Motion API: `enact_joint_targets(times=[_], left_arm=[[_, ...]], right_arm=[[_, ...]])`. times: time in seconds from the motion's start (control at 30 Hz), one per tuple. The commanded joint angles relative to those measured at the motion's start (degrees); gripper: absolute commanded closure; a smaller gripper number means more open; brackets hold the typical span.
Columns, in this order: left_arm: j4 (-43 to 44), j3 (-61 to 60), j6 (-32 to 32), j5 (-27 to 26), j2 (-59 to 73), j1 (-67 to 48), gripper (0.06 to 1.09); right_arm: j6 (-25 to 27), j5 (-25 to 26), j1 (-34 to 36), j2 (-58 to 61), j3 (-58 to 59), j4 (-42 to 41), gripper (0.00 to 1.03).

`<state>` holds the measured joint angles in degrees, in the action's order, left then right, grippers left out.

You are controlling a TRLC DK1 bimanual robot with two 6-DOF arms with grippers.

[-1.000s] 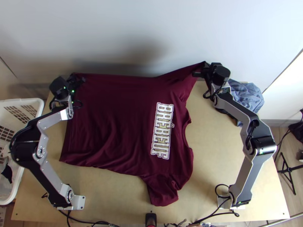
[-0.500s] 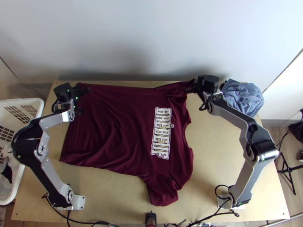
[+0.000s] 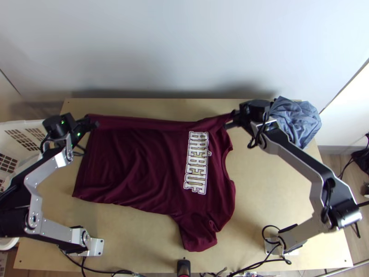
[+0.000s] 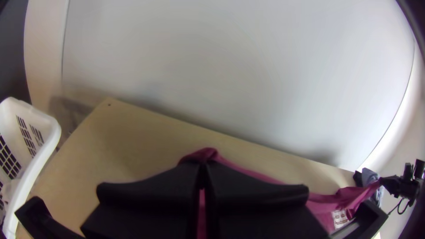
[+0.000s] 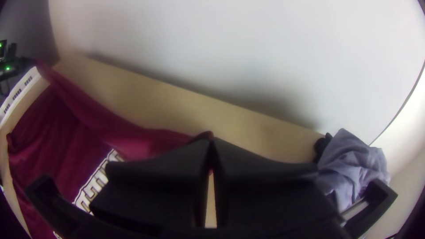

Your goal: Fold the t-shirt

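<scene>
The maroon t-shirt [image 3: 138,161] lies sideways on the table, its far edge lifted and turned a little over itself. In the top view my left gripper [image 3: 90,124] is at the shirt's far left corner, and my right gripper [image 3: 230,119] at the far sleeve end. The left wrist view shows the left gripper [image 4: 202,166] shut with a bit of maroon cloth [image 4: 204,153] pinched at its tips. In the right wrist view the right gripper [image 5: 210,144] is shut on the cloth's edge. White lettering [image 3: 197,162] faces up near the neckline.
A blue-grey cloth [image 3: 297,121] lies bunched at the table's far right corner, close to the right gripper. A white basket [image 3: 23,134] stands beyond the table's left edge. The wall [image 3: 184,46] rises behind the far edge. Bare wood [image 3: 272,184] shows right of the shirt.
Both grippers have come down the picture toward the near side, bringing the shirt's far edge with them. A strip of table now shows behind the shirt, and its far edge has turned over slightly.
</scene>
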<state>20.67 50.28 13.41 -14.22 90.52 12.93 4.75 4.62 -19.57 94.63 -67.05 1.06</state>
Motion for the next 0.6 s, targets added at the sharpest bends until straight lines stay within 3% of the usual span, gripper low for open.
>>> enact_joint_targets(times=[0.0,0.57], left_arm=[[-3.70,-5.72,-1.02,-4.85,-4.39,2.98,1.05],[-9.77,-7.39,-5.15,-8.72,-7.11,10.27,1.05]], right_arm=[[-0.89,-0.14,-5.65,-6.65,4.82,5.44,1.00],[-0.97,-1.28,-9.34,-11.22,18.44,7.20,1.00]])
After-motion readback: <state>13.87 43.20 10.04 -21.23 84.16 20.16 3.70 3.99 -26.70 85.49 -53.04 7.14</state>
